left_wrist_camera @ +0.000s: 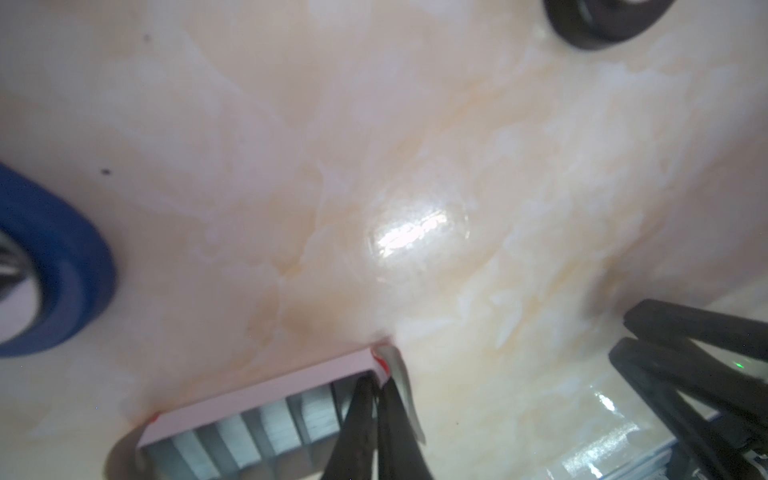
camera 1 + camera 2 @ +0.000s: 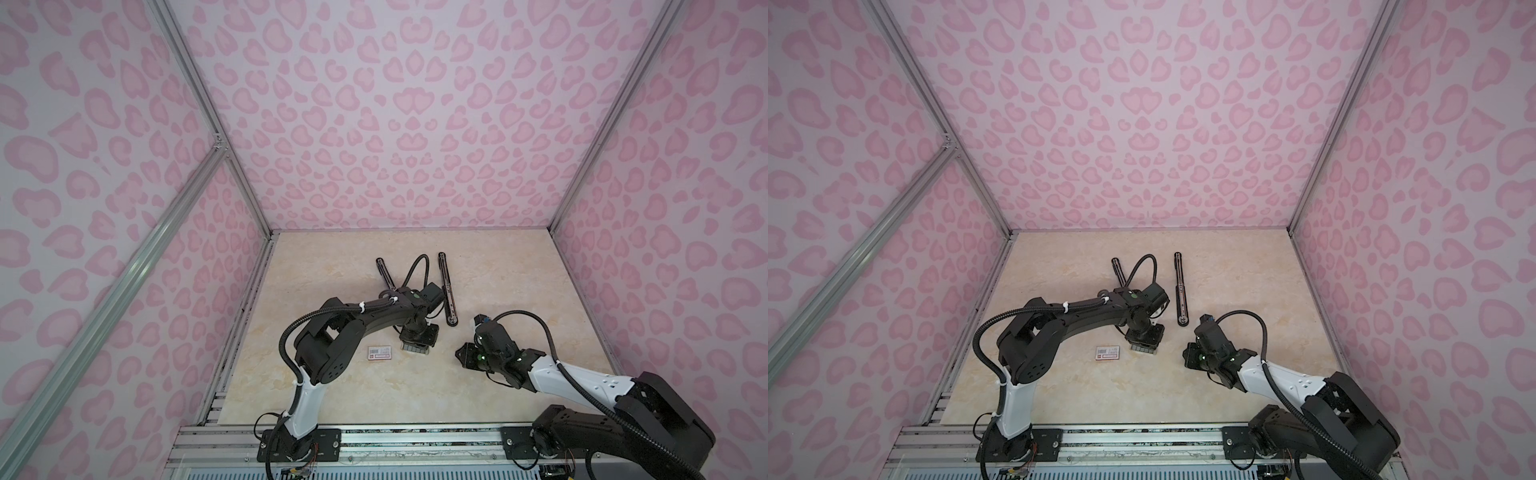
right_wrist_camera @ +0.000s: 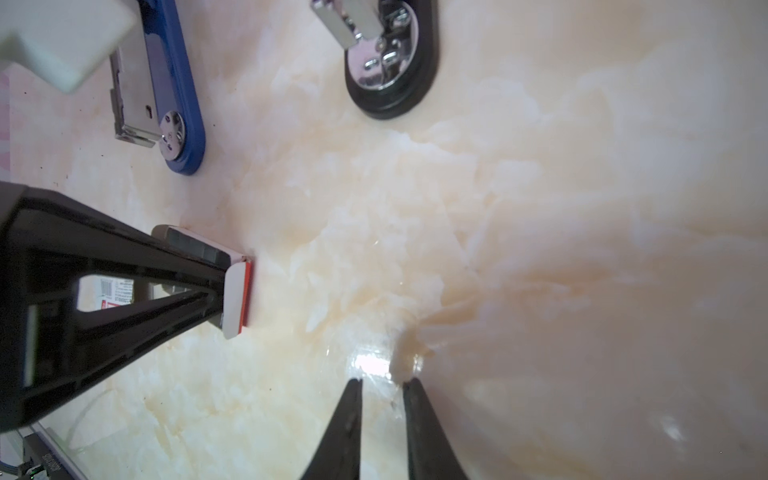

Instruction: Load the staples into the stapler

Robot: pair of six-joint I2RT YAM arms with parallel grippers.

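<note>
Two staplers lie opened flat on the marble table: a blue one (image 2: 384, 272) (image 3: 183, 124), partly under my left arm, and a black one (image 2: 446, 289) (image 3: 390, 83). The staples (image 1: 270, 419) are grey strips side by side in a small open cardboard tray (image 3: 187, 245). My left gripper (image 1: 376, 382) (image 2: 415, 348) points down into that tray's end, shut, its tips beside the white-and-red end flap (image 1: 399, 374). Whether anything sits between the tips does not show. My right gripper (image 3: 382, 380) hovers low over bare table to the right, open a little and empty.
A white-and-red barcoded box sleeve (image 2: 379, 353) lies left of the tray. Pink patterned walls with aluminium posts close in the table on three sides, and a metal rail (image 2: 415, 440) runs along the front edge.
</note>
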